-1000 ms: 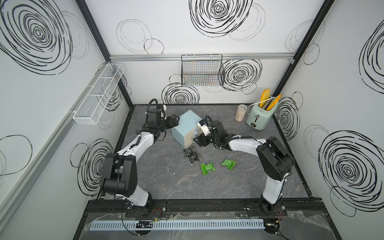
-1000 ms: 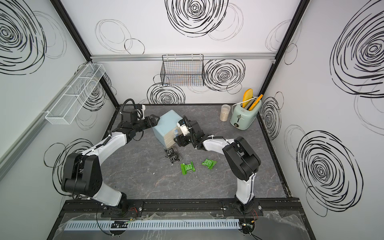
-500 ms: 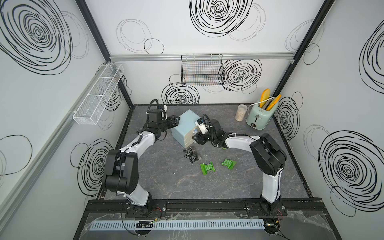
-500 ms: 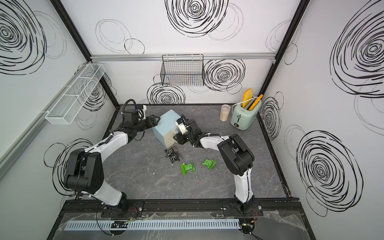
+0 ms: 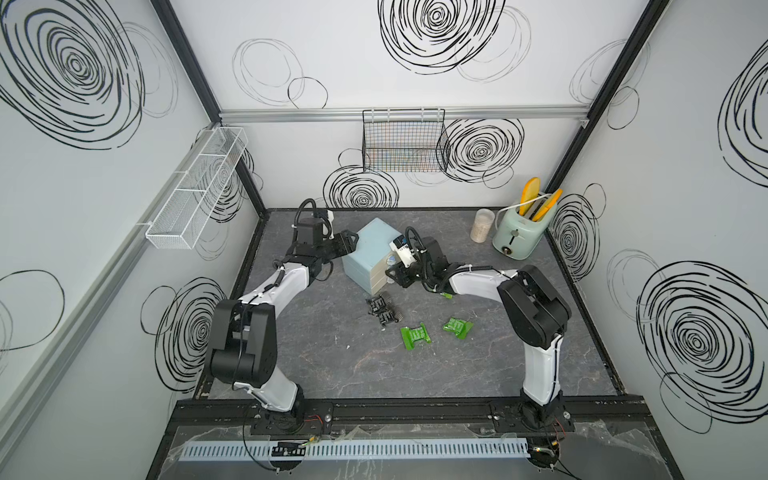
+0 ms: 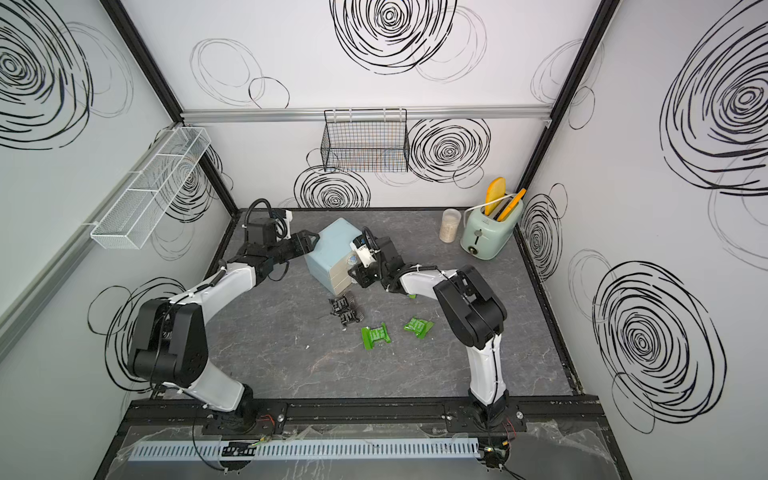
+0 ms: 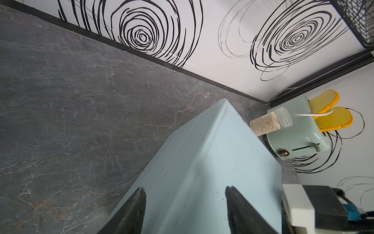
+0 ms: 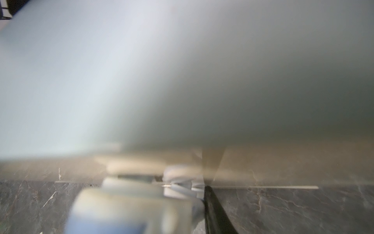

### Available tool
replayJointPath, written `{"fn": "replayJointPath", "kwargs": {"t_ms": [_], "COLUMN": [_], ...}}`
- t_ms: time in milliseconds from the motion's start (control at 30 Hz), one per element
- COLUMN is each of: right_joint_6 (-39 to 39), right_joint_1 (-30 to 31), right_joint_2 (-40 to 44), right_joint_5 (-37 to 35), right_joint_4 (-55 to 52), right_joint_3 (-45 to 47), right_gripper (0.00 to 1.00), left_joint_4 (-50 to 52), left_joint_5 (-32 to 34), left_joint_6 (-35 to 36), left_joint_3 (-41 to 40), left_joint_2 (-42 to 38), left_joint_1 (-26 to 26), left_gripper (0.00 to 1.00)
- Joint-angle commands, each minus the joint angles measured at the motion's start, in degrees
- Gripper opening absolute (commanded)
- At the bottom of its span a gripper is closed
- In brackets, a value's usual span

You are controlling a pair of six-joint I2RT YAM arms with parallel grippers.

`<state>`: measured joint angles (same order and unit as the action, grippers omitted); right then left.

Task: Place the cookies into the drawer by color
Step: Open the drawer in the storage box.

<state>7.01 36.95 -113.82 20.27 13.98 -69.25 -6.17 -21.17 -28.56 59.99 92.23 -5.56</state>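
Left wrist view shows the left gripper [image 7: 185,188], jaws spread, against the pale-blue rounded cabinet [image 7: 212,152], probably steadying it while the right gripper [image 5: 392,276], grip indiscernible, meets a cream drawer [image 5: 377,277].

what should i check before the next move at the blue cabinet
1. Left gripper at the pale-blue rounded cube cabinet, jaws open astride its edge: ok.
2. Right gripper at the cream drawers, holding anything: cannot tell, wrist view blurred.
3. A drawer open: not ok, all look shut.
4. Black foil packets clear of the drawer fronts: cannot tell, they lie close.
5. Bright green foil packets loose and reachable: ok.
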Motion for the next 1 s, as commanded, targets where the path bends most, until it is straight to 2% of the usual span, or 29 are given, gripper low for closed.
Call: {"fn": "replayJointPath", "kwargs": {"t_ms": [0,967], "right_joint_6": [-0.63,-0.73], "right_joint_1": [-0.29,-1.33], "right_joint_2": [1.73,9.45], "right_joint_5": [-0.34,-1.02], "right_joint_4": [2.02,2.65], "right_joint_3": [1.2,13.02], "right_gripper": [0.26,0.18], "left_joint_4": [-2.21,-0.94], "left_joint_5": [-0.87,-0.38], "left_joint_6": [-0.42,0.45], "left_joint_3": [-0.32,0.13], "left_joint_2": [0.06,0.37], "left_joint_1": [0.21,0.2], "left_gripper": [0.67,0.67]}}
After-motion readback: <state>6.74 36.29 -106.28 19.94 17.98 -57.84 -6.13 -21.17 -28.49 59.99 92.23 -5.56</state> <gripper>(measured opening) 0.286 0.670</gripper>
